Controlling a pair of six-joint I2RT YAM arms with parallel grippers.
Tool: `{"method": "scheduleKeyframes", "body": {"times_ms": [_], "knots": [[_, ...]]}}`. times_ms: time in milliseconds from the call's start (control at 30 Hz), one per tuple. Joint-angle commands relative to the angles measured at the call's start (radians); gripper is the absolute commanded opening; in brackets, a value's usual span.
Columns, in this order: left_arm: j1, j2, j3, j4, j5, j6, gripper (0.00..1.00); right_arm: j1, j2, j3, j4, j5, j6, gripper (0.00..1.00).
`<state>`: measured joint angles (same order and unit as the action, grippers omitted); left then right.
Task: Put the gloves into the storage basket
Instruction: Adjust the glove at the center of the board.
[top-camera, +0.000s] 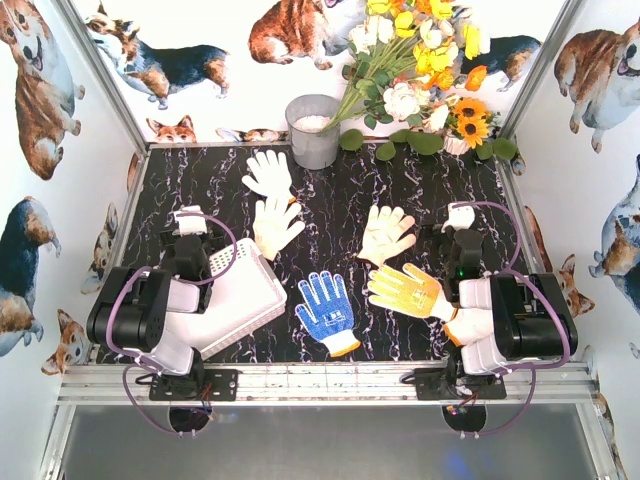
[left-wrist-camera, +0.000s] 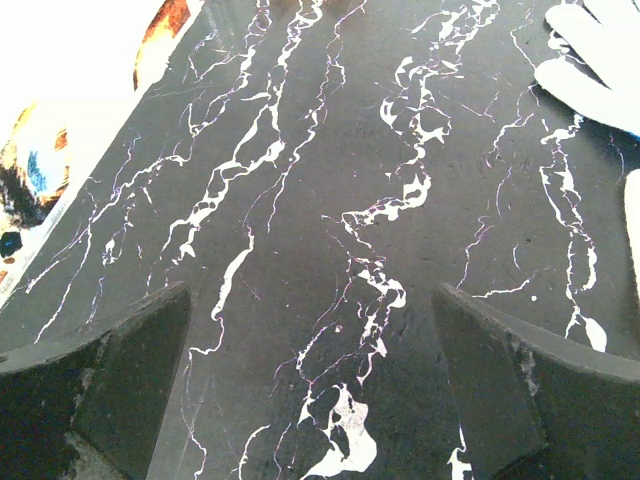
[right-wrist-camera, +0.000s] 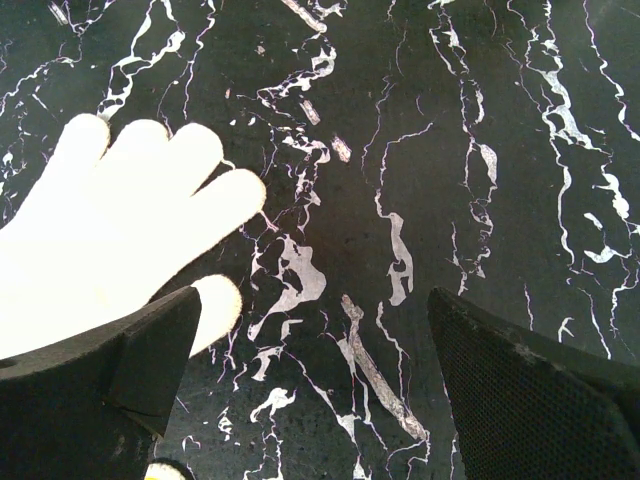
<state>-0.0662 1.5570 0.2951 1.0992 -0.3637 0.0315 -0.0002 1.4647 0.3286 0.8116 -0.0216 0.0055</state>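
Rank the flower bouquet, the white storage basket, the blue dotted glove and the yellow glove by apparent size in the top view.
1. Flower bouquet: spreads widest, though the frame's top cuts it.
2. White storage basket: partly covered by the left arm.
3. Blue dotted glove and yellow glove: look alike, so not ranked.

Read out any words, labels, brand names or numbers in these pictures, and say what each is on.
No readable text in any view.
The blue glove carries white dots and an illegible white printed mark; the grey bucket and the storage basket show no legible label; the walls bear only dog pictures.
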Motion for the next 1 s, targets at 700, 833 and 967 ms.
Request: {"method": "scheduleKeyframes", "body": {"times_ms": [700, 833, 967], "knots": [[0.028, -0.081, -0.026, 0.010, -0.009, -0.031, 1.00, 0.004, -0.127, -0.026, -0.010, 0.111, 0.033, 1.00], [0.027, -0.325, -0.029, -0.199, -0.096, -0.088, 1.00, 0.003, -0.384, 0.006, -0.267, 0.262, 0.171, 1.00], [0.026, -0.549, 0.074, -0.567, -0.089, -0.187, 1.00, -0.049, -0.589, 0.127, -0.684, 0.220, 0.351, 1.00]]}}
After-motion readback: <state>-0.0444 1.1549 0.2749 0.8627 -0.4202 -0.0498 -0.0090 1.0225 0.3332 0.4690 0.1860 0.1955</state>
